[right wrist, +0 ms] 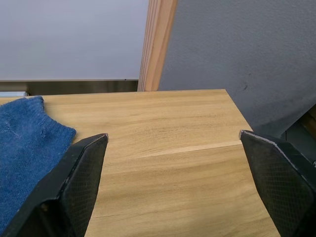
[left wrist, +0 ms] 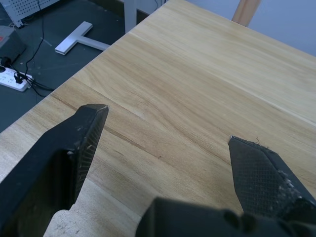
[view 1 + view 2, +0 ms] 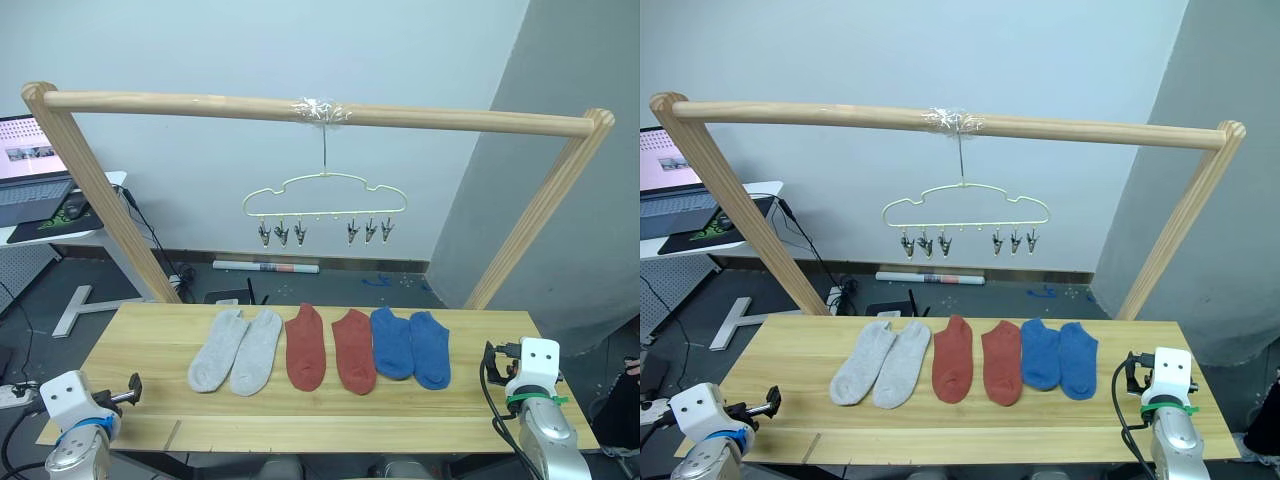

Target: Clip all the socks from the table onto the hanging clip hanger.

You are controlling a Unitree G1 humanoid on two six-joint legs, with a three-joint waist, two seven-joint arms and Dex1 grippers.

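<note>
Lying in a row across the middle of the table [image 3: 480, 405], the six socks run in pairs from the robot's left: two light grey socks [image 3: 236, 351], two rust red socks [image 3: 330, 349] and two blue socks [image 3: 411, 346], each with its long axis running front to back, the grey pair slanted a little. Bare wood stays open along the near edge and at both ends of the row. Above and behind them the clip hanger [image 3: 325, 196] hangs by its hook from the taped middle of a wooden bar frame [image 3: 200, 105], its long axis parallel to the row, six metal clips pointing down in two groups of three, none holding a sock. The left gripper [image 2: 168, 126] hovers over the near left corner with its fingers spread wide and nothing between them; its wrist view takes in the table's left edge, dark floor and a white power strip [image 2: 14, 81]. The right gripper [image 1: 182, 140] sits near the right end, likewise spread and empty, and its wrist view catches one blue sock just beside its finger and the frame's leg beyond. A laptop [image 3: 30, 165] stands on a white desk at far left.
</note>
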